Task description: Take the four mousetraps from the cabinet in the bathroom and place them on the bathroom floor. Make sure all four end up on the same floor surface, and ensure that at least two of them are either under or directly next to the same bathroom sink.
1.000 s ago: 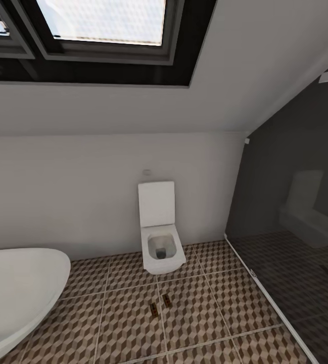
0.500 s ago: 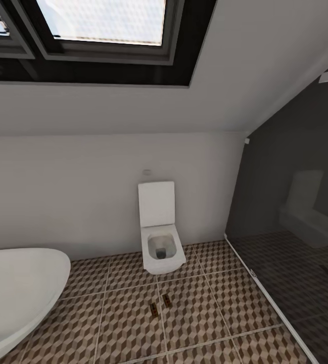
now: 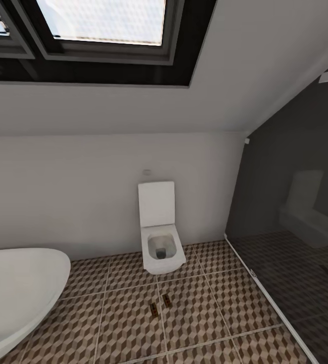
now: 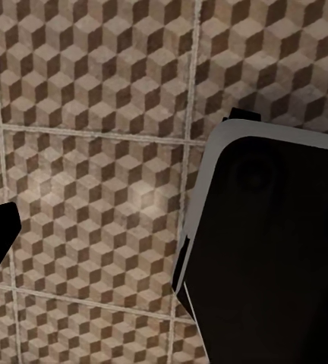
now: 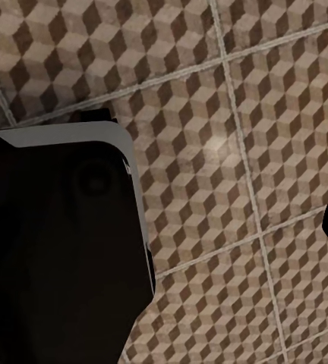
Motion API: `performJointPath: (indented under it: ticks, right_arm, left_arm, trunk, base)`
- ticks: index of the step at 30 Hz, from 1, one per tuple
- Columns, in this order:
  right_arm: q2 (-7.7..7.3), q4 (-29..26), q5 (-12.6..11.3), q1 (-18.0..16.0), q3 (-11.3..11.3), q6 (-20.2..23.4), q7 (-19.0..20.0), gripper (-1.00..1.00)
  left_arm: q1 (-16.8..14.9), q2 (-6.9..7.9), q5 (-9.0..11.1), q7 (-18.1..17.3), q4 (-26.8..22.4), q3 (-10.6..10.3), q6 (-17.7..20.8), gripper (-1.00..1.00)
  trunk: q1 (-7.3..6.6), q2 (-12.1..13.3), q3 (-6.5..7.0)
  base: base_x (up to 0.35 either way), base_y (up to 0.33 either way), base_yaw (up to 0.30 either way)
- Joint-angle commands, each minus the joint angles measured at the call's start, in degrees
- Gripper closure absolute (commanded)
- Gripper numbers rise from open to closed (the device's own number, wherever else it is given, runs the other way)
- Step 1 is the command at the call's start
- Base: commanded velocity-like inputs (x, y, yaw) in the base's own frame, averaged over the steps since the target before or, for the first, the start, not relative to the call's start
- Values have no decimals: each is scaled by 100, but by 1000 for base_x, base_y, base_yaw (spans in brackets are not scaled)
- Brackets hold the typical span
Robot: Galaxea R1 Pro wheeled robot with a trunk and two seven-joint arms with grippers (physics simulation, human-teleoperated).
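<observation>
Home attic bathroom: white square wall-hung toilet [image 3: 159, 235], white oval freestanding bathtub [image 3: 17, 288], dark glass shower enclosure [image 3: 295, 227], brown-beige cube-pattern floor tiles [image 3: 128, 323], dark-framed skylight [image 3: 98, 35] in sloped ceiling.

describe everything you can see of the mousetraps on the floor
Two mousetraps show in the head view: small flat brownish boards with darker marks, too small for detail. They lie flat on the cube-patterned bathroom floor, side by side with a slight gap, straddling a grout line, in front of the toilet. Nothing else touches them.
</observation>
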Motion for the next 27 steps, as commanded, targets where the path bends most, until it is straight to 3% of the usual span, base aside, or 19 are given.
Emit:
performJointPath:
  ticks: [1, 27]
  right_arm:
    - [4, 15, -53, -8, 48, -21, -7, -100]
    - [4, 15, -53, -8, 46, -21, -7, -100]
  left_arm:
    - [-3, 6, 47, 24, -7, -49, -8, -100]
    - [-2, -6, 46, 24, -12, -46, -8, -100]
  trunk:
    - [3, -13, -13]
    - [3, -13, -13]
  base:
    - [0, 0, 0]
    - [0, 0, 0]
